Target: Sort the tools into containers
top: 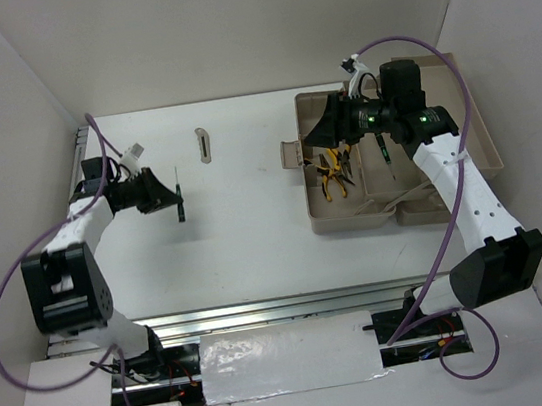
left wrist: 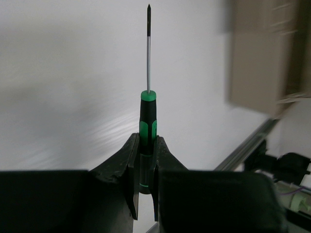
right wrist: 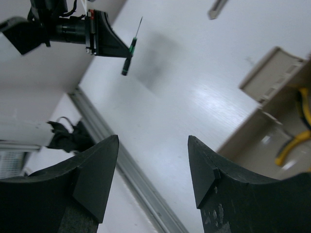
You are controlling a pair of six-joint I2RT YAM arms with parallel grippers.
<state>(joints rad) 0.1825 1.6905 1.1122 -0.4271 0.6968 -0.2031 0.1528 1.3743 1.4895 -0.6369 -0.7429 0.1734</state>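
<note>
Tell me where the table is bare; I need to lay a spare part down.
Bare white table runs between the left tool's green-and-black screwdriver and the beige plastic toolbox; the flat grey utility knife marks its far edge. Crowded: the toolbox tub, holding yellow-handled pliers, with the right tool above it.

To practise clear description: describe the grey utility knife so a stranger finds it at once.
Start at the beige toolbox on the white table. Left of it, alone near the far edge, lies the grey utility knife: flat, slim, dark-slotted, unlike the green-marked screwdriver.
</note>
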